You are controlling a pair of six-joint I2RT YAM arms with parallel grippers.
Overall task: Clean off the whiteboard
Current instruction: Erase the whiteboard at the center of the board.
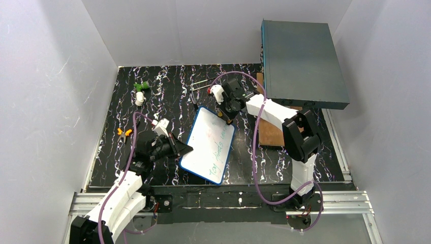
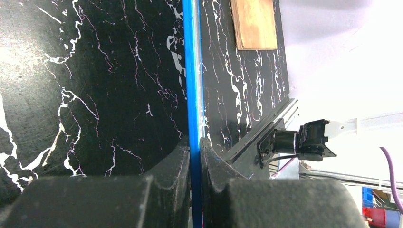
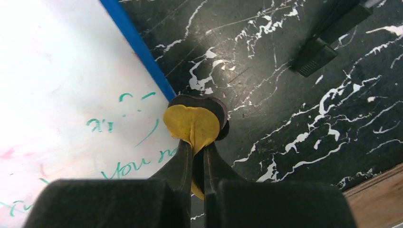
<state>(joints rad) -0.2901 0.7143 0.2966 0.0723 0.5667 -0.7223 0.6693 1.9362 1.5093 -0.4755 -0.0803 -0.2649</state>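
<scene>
The whiteboard (image 1: 208, 145) lies tilted on the black marbled table, blue-framed, with green handwriting and faint red smudges. My left gripper (image 1: 185, 150) is shut on its left edge; the left wrist view shows the blue frame (image 2: 192, 71) edge-on, pinched between the fingers of that gripper (image 2: 195, 147). My right gripper (image 1: 226, 118) is at the board's far right corner, shut on a yellow eraser pad (image 3: 192, 124) with a black backing. In the right wrist view that gripper (image 3: 195, 147) holds the pad at the blue frame's edge beside the writing on the board (image 3: 57, 85).
A large grey-teal box (image 1: 302, 61) stands at the back right above a wooden board (image 1: 272, 134). A green and white object (image 1: 141, 91) and small orange pieces (image 1: 123, 132) lie at the left. A stand with thin metal legs lies behind the board. A black bar (image 3: 316, 57) lies near the right gripper.
</scene>
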